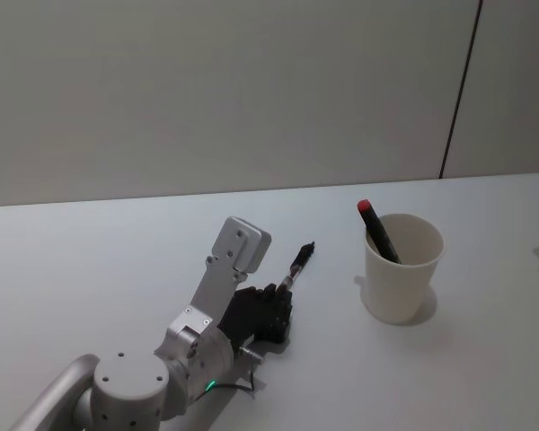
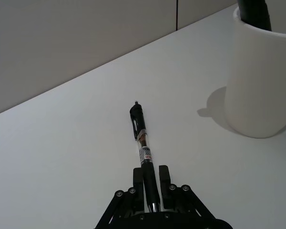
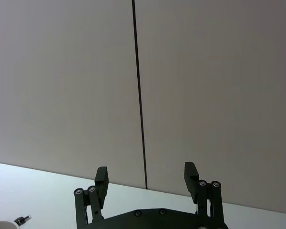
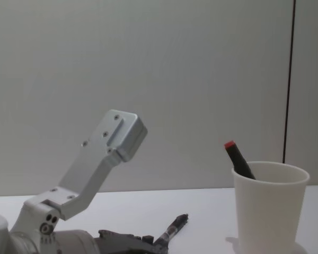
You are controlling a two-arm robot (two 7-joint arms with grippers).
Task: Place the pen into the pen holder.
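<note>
Now closing on the pen (image 2: 142, 143), the left gripper (image 2: 151, 185) should lift it higher than the rim of the pen holder (image 1: 402, 278) on its right. The right gripper (image 3: 145, 177) idles facing the wall, jaws apart.

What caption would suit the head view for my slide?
Left gripper closes on a pen near a white cup holding a red-tipped marker.

No writing can be read anywhere. The pen (image 2: 143, 143) lying out on the table to the left of the pen holder (image 1: 401, 269) carries a small label (image 2: 146, 155) wrapped round its clear barrel. The label has dark and red print on it, too small to make out.
</note>
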